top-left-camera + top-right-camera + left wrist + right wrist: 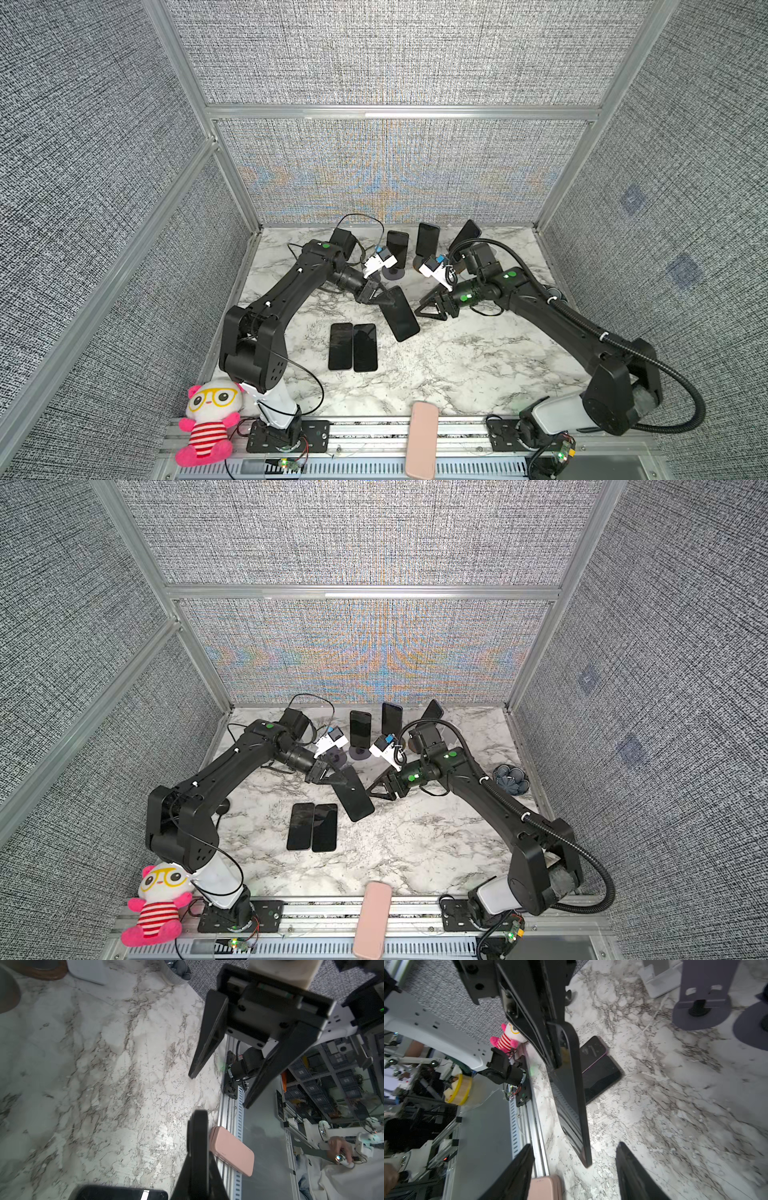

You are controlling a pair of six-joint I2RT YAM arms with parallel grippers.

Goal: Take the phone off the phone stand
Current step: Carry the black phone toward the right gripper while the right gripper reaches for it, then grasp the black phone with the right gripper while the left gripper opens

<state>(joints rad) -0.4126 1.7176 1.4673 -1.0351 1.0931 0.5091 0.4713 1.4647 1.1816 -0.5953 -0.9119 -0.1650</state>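
My left pincer [384, 300] is clamped on the upper end of the phone [402, 318] — dark screen, tilted, over the middle of the worktop [478, 365], well apart from the phone stand [705, 980] near the rear edge. My right pincer [417, 308] is spread just beside the phone's edge, not touching it. Two further phones [340, 347] lie flat side by side toward the front edge — screens dark.

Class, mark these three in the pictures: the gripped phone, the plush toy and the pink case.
gripped phone [404, 322]: in a top view, middle of its screen.
plush toy [206, 435]: in a top view, its striped belly.
pink case [422, 439]: in a top view, middle of its face.
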